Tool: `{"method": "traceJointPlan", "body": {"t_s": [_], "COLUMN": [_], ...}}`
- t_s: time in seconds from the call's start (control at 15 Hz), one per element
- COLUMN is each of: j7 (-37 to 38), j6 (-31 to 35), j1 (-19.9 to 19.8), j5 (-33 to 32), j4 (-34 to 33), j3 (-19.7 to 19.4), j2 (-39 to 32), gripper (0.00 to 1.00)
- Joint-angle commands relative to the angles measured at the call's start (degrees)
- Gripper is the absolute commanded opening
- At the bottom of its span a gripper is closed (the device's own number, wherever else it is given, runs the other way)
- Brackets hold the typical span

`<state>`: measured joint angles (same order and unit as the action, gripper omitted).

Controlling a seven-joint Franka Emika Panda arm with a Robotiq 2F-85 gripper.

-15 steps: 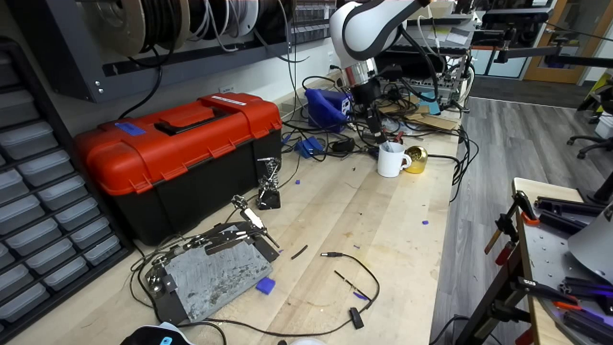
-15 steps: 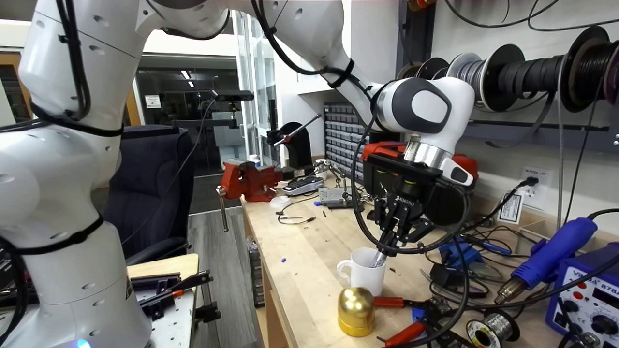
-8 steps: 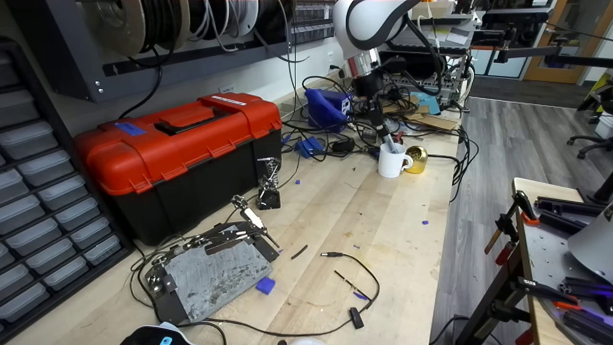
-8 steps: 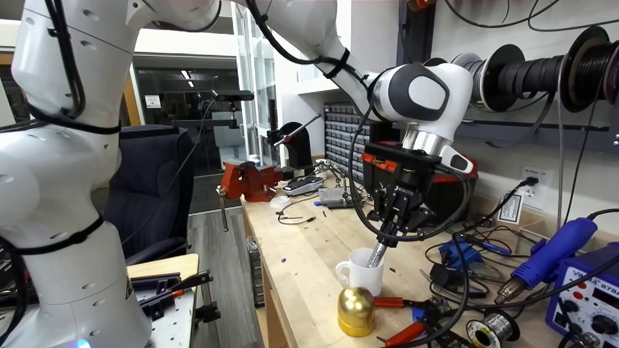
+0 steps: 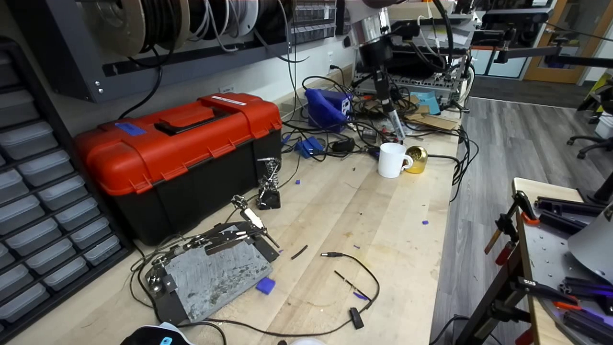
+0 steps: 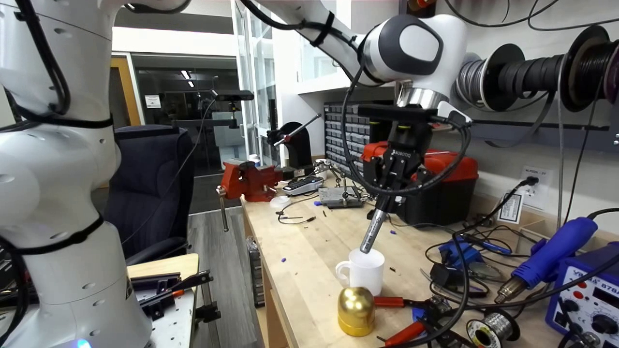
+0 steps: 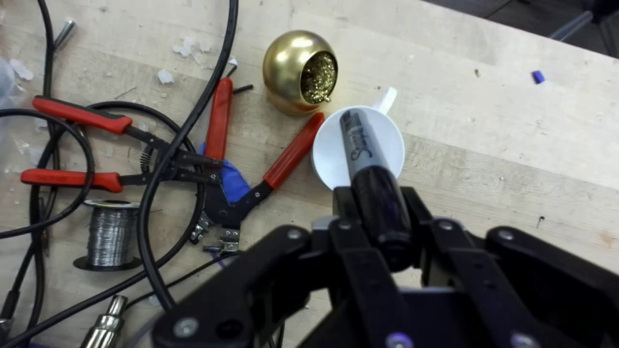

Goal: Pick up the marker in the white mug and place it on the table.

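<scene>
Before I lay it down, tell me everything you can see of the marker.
The marker is slim, seemingly plastic: a grey section with dark script, then a glossy black end, perhaps the cap. The gripper is shut on that black part. The marker hangs tilted, grey end down, out of the white mug but close to its rim; whether they touch is unclear.
</scene>
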<state>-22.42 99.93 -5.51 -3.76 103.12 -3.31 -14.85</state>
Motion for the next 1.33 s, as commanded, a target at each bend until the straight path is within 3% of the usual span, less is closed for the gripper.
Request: {"method": "traceJointPlan", "body": {"t_s": [0.0,0.27,0.8,1.27], "j7": [0.28,-0.83,-4.21,-3.73], "j6": [-4.56,-12.34,-27.97,-23.02], "j1": [0.73,2.72,5.5,5.65], "j5": [-1.28,-0.51,-0.56,-2.93], "j4": [-1.0,-7.75,-24.61,-29.32], "j3": [0.91,3.3,7.19,7.04], "j2": [4.12,1.28,-12.21,-20.64], "gripper": [0.04,0.04,0.04,0.04]}}
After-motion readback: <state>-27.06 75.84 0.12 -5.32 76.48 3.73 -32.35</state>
